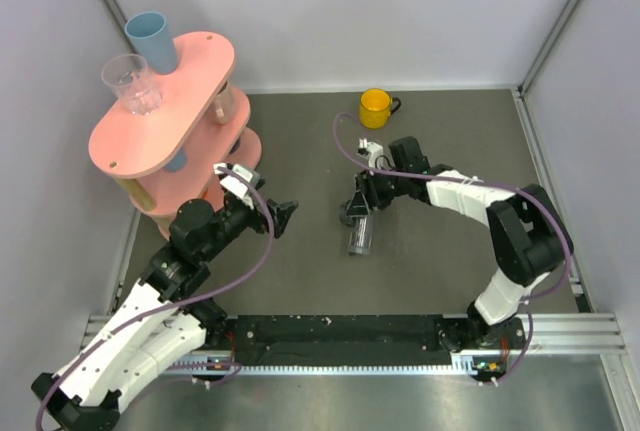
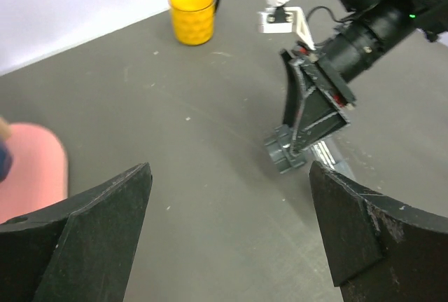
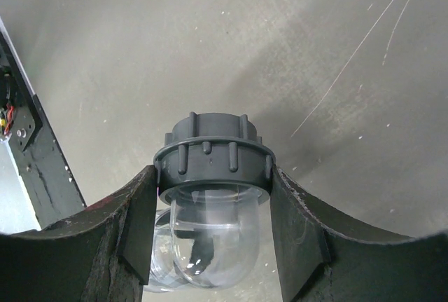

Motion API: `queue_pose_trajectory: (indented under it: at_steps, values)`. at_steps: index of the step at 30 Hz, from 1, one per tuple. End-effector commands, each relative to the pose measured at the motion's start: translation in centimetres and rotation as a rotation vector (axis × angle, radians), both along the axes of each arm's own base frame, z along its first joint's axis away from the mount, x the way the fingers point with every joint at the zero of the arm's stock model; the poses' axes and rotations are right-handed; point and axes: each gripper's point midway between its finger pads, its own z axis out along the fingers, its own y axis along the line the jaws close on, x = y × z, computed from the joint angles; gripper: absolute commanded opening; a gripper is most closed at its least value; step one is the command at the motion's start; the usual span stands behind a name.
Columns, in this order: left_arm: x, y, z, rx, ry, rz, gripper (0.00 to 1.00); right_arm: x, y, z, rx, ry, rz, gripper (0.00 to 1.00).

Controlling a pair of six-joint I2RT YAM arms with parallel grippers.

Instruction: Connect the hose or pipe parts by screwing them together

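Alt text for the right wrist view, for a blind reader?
The right gripper clamps a clear pipe fitting by its grey ribbed collar, one finger on each side. A scratched grey table lies behind.

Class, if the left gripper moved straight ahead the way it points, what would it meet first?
Probably nothing close by: it would pass above the pipe fitting held in the right gripper, though depth is unclear.

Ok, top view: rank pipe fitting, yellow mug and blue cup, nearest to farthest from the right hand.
1. The pipe fitting, gripped in the right hand.
2. The yellow mug, just beyond it.
3. The blue cup, far left on the pink stand.
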Motion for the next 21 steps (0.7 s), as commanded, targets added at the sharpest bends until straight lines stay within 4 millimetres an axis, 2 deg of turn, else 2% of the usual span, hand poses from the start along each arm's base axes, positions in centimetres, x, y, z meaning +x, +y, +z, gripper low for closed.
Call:
queue_pose_trajectory:
  at_steps: [1, 3, 4, 6, 7, 8, 11, 12, 13, 15, 16, 18, 19, 20, 21]
  values:
    - [0.9, 2.9, 1.2, -0.010, -0.015, 0.170, 0.99, 2.2, 0.8, 1.9, 0.065, -0.074, 0.021, 0.26]
    - [0.7, 3.4, 1.4, -0.016, -0.049, 0.181, 0.99, 2.4, 0.5, 0.9, 0.046, -0.051, 0.010, 0.38]
    - [0.7, 3.5, 1.4, -0.014, -0.054, 0.183, 0.99, 2.7, 0.2, 0.6, 0.036, -0.048, -0.004, 0.50]
    - [0.5, 3.8, 1.8, -0.014, -0.069, 0.190, 0.99, 3.2, -0.4, -0.1, 0.007, -0.057, -0.026, 0.60]
    - [0.5, 3.8, 1.7, -0.011, -0.068, 0.192, 0.99, 3.6, -0.8, -0.3, -0.007, -0.058, -0.044, 0.69]
    - [0.4, 3.8, 1.8, -0.009, -0.073, 0.187, 0.99, 3.8, -1.3, -0.6, -0.029, -0.045, -0.064, 0.72]
    - [0.3, 3.6, 1.9, -0.012, -0.073, 0.178, 0.99, 4.5, -2.4, 0.2, -0.061, -0.032, -0.110, 0.84]
    - [0.3, 3.7, 2.1, -0.014, -0.075, 0.181, 0.99, 4.7, -2.7, 0.6, -0.069, -0.041, -0.120, 0.94]
    - [0.3, 3.8, 2.3, -0.018, -0.080, 0.183, 0.99, 4.7, -3.0, 1.7, -0.068, -0.058, -0.132, 0.99]
    - [0.2, 3.8, 2.6, -0.023, -0.086, 0.181, 0.99, 4.5, -3.9, 2.3, -0.108, -0.057, -0.168, 0.99]
    - [0.1, 3.8, 2.8, -0.028, -0.090, 0.177, 0.99, 4.4, -4.3, 4.0, -0.107, -0.086, -0.198, 0.99]
    - [-0.1, 3.6, 3.0, -0.030, -0.087, 0.160, 0.99, 4.0, -5.3, 5.5, -0.129, -0.090, -0.260, 0.99]
    - [-0.2, 3.5, 3.2, -0.037, -0.086, 0.154, 0.99, 3.6, -5.8, 7.5, -0.117, -0.121, -0.301, 0.99]
    - [-0.3, 3.3, 3.4, -0.040, -0.082, 0.146, 0.99, 3.8, -6.9, 8.6, -0.133, -0.129, -0.396, 0.99]
    - [-0.5, 3.2, 3.5, -0.045, -0.078, 0.136, 0.99, 3.1, -7.7, 9.1, -0.149, -0.109, -0.443, 0.99]
